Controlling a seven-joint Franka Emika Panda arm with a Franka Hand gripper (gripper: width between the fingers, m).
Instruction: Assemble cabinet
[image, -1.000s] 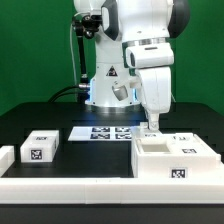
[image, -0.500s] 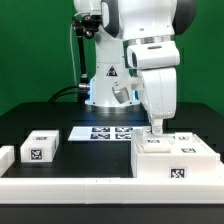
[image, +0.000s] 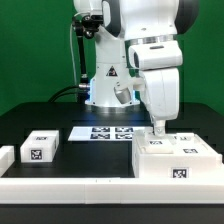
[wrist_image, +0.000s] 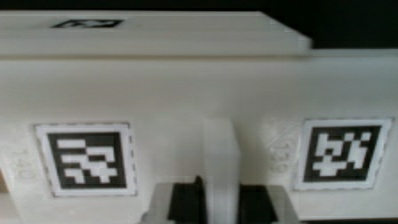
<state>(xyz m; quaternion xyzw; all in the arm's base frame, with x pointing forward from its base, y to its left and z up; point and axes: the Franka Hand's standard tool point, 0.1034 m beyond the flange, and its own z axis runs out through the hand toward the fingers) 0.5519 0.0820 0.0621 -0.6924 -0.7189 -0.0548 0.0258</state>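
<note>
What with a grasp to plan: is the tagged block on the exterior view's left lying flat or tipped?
Flat: the tagged block sits squarely on the table, its top edge level, no corner raised.

The cabinet body (image: 176, 165) is filling the near part of the table (image: 95, 160) at the exterior view's right, and the gripper (image: 157, 131) is hanging right at its top, taking up the way down there. In the wrist view a thin white rib (wrist_image: 217, 150) is standing between the fingers (wrist_image: 178, 205), with tagged white surfaces lying close on either side. A broad bare strip is lying open between the cabinet body and a small white block (image: 40, 149). The marker board (image: 104, 131) is lying flat behind. A white rail (image: 90, 187) is running along the front, and the arm's base (image: 105, 85) is closing off the back.
</note>
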